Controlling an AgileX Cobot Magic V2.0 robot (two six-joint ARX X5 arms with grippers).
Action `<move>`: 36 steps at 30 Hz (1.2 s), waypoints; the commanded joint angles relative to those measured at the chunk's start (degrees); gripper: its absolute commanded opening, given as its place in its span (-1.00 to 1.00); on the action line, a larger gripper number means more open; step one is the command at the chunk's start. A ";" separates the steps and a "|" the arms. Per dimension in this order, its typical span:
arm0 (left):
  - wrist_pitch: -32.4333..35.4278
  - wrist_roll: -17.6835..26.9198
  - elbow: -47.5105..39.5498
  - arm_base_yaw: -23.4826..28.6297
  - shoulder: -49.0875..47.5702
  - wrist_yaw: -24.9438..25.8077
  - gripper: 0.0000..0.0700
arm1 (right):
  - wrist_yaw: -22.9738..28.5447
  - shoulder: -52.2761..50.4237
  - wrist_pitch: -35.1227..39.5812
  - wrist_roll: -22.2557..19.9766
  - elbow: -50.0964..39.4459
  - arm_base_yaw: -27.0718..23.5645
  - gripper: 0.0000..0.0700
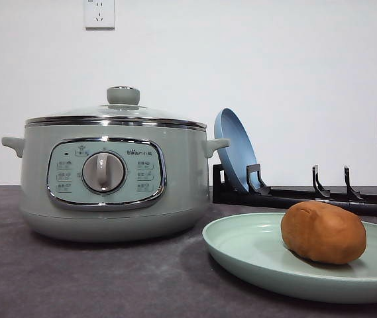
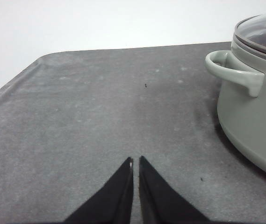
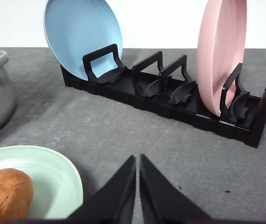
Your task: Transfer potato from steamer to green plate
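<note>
Front view: oval orange-brown potato [image 1: 323, 232] lies on the wide pale mint-green plate [image 1: 254, 255], just right of the lidded sage-green steamer [image 1: 112, 169]. Left gripper [image 2: 135, 161] and right gripper [image 3: 138, 158] both empty over grey tabletop [image 2: 86, 116], jaws nearly touching

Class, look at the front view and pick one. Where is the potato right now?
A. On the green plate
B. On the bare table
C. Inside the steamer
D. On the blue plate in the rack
A: the potato rests on the green plate, beside the steamer whose lid is on.
</note>
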 commanded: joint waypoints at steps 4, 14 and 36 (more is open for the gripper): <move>-0.42 -0.52 -1.16 0.15 -0.13 -0.13 -0.96 | 0.09 -0.04 0.11 0.62 -0.26 0.02 -1.00; -0.42 -0.52 -1.16 0.15 -0.13 -0.13 -0.96 | 0.09 -0.04 0.11 0.60 -0.26 0.02 -1.00; -0.42 -0.52 -1.16 0.15 -0.13 -0.11 -0.96 | 0.09 -0.04 0.11 0.62 -0.26 0.02 -1.00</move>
